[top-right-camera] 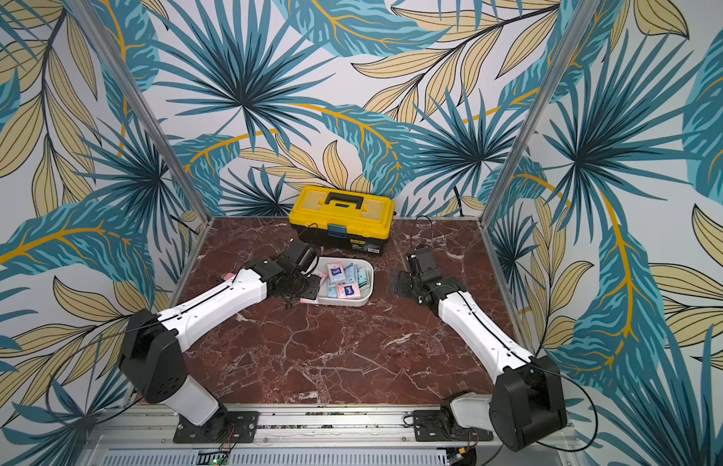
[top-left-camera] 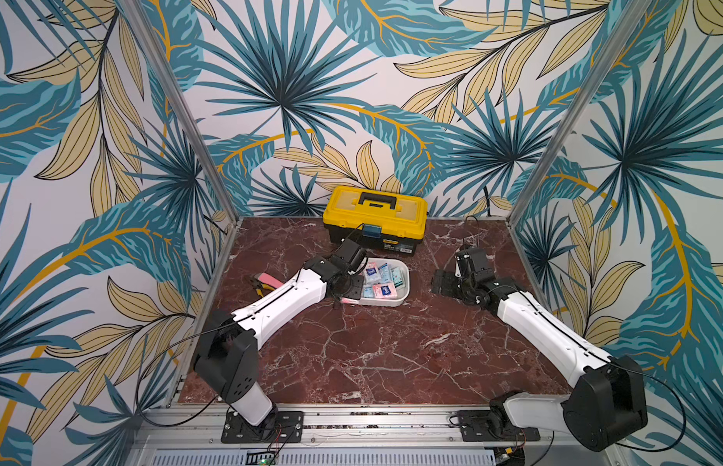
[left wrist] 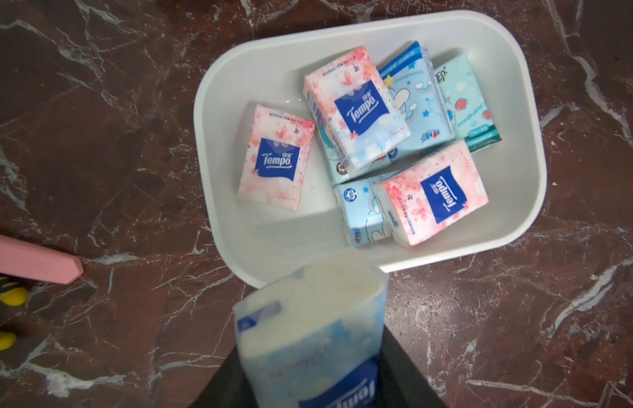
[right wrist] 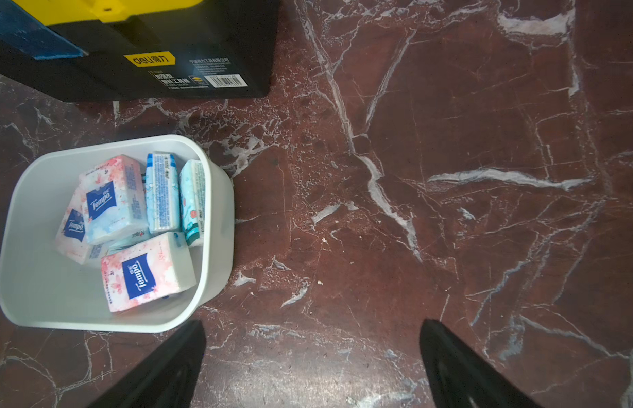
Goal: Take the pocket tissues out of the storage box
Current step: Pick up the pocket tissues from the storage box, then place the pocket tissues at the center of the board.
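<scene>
Box (left wrist: pixel 516 116): shallow white tub, rounded corners, open top, sitting level. Tissues (left wrist: pixel 357 109) inside: 3 pink Tempo packs, the rest light blue or teal, loosely piled toward 1 end, some on edge, 1 pink lying flat alone. 1 more pack (left wrist: pixel 308 328), blue-white Tempo, is clamped in the left gripper (top-left-camera: pixel 352 290) over the rim at the box's end nearest the left arm.

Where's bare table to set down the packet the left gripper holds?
Free: the wide marble between the storage box and the near table edge; also the strip between box and right gripper. Crowded: toolbox behind, pink tool and pliers beside.
</scene>
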Robot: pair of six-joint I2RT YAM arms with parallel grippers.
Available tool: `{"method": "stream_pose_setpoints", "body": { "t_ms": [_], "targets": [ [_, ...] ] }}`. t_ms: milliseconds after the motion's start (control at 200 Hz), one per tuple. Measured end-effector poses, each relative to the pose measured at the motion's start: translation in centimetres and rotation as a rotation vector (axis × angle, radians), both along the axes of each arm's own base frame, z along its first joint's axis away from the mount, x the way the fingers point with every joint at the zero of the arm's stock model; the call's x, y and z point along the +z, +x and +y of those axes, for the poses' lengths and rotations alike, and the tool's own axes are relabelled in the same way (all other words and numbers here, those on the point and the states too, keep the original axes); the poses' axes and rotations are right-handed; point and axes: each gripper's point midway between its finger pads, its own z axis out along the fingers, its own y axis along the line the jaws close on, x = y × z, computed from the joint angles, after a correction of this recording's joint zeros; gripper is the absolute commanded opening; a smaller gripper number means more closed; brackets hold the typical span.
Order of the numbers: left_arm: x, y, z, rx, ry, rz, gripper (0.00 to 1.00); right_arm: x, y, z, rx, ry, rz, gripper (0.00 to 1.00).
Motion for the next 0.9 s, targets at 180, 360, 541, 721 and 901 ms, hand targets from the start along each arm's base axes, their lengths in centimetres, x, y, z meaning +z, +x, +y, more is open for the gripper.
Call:
{"method": "stream_pose_setpoints", "body": {
  "t_ms": [180,360,541,721,901],
  "targets": [
    [-1.4,-2.7,1.3,-0.011,-0.029,0.072,0.51,0.0,0.0,0.1,0.004,0.005,0.002,0.99],
    [-4.5,-4.7,2.9,0.003,-0.049,0.163,0.51,0.0,0.0,0.1,0.004,0.005,0.002,0.99],
    [-7.2,-5.5,3.6,0.017,-0.073,0.216,0.51,0.0,0.0,0.1,0.005,0.005,0.002,0.99],
    [-9.6,-5.4,3.4,0.009,-0.074,0.253,0.51,-0.1,-0.1,0.1,0.005,0.004,0.003,0.99],
    [-10.9,-5.2,3.1,0.002,-0.075,0.272,0.52,-0.3,-0.2,0.1,0.005,0.003,0.007,0.99]
  ]
}}
